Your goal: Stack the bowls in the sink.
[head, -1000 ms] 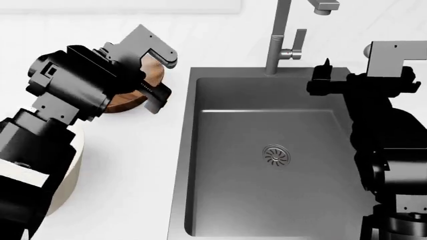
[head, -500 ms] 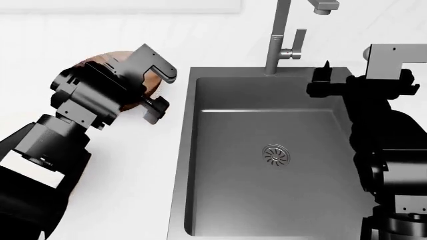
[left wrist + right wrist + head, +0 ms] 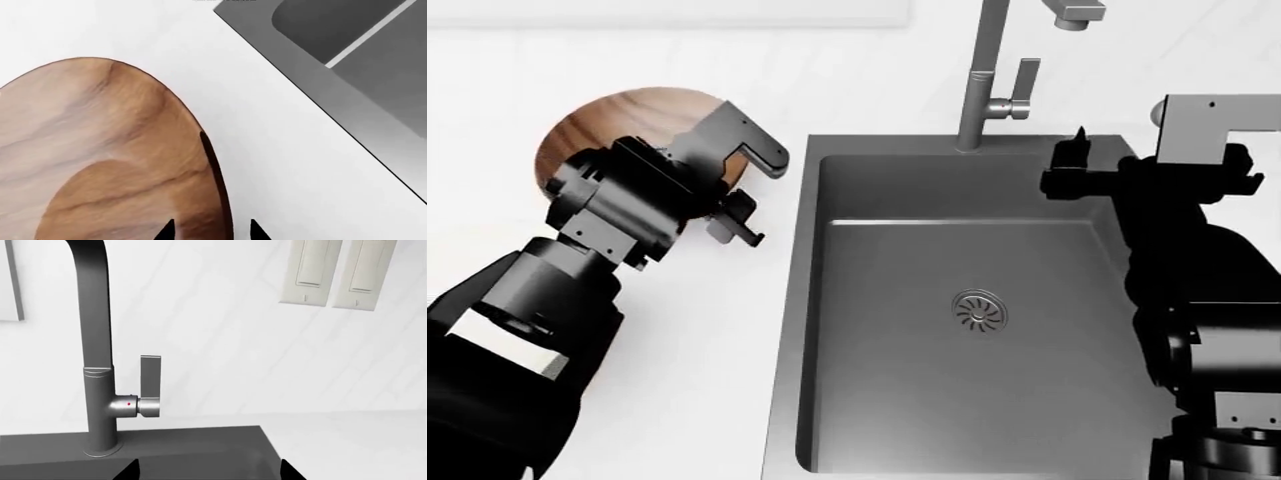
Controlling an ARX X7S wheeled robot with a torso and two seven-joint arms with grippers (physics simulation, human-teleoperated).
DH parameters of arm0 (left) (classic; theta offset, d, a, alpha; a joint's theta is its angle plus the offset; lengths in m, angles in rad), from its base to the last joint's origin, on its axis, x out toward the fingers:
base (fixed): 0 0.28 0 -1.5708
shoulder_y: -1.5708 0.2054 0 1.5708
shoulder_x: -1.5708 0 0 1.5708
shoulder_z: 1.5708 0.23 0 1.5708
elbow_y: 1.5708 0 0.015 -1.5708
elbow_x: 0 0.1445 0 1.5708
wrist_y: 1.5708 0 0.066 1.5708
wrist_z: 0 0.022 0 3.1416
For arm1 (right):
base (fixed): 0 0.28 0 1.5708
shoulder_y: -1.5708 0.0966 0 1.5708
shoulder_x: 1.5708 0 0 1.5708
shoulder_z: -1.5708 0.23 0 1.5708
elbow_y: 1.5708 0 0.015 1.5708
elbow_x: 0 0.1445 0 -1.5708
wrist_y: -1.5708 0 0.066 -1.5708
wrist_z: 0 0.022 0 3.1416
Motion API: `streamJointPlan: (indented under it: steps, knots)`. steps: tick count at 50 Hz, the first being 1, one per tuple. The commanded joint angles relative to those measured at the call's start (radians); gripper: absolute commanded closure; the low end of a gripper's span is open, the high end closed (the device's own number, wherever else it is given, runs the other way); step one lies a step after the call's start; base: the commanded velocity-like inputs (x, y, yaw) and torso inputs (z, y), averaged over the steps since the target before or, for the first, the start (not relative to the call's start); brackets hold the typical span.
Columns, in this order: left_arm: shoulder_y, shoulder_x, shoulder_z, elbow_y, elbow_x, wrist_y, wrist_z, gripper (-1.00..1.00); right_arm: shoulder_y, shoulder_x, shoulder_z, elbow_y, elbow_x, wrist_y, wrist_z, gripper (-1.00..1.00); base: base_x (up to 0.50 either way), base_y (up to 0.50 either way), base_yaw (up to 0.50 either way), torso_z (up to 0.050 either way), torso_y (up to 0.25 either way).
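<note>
The brown wood-grain bowl (image 3: 614,120) sits on the white counter left of the sink (image 3: 881,400). It fills much of the left wrist view (image 3: 100,150). My left gripper (image 3: 745,190) is open at the bowl's sink-side edge. In the left wrist view (image 3: 212,231) one fingertip is over the bowl's inside and the other over the counter, with the rim between them. My right gripper (image 3: 1070,165) hovers open and empty over the sink's far right corner. Its wrist view (image 3: 208,471) looks at the faucet (image 3: 93,340). The cream-white bowl is hidden, probably under my left arm.
The tall steel faucet (image 3: 988,70) and its lever stand at the sink's back edge. The round drain (image 3: 980,310) lies mid-basin. Wall switch plates (image 3: 337,272) are behind the counter. My left arm covers the counter's near left part.
My left arm has drawn back toward me and slightly to the right, uncovering most of the brown bowl. Its gripper now sits at the bowl's sink-side rim. The right arm has not moved.
</note>
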Motion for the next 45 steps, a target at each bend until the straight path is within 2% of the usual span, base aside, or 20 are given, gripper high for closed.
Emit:
streamJointPlan:
  steps: [1, 23, 45]
  knots:
    - [0.011, -0.003, 0.013, -0.012, 0.016, 0.020, -0.013, 1.00, -0.003, 0.001, 0.000, 0.003, 0.003, -0.004, 0.001, -1.00, 0.00, 0.00, 0.00, 0.000, 0.000]
    - [-0.009, -0.062, 0.018, 0.190, 0.028, -0.021, -0.042, 1.00, 0.005, -0.001, -0.008, -0.004, 0.010, 0.002, 0.004, -1.00, 0.00, 0.00, 0.00, 0.000, -0.001]
    - [-0.043, -0.166, 0.139, 0.536, 0.087, -0.069, 0.012, 1.00, 0.016, 0.007, -0.001, -0.042, 0.027, 0.033, 0.008, -1.00, 0.00, 0.00, 0.00, 0.000, 0.000]
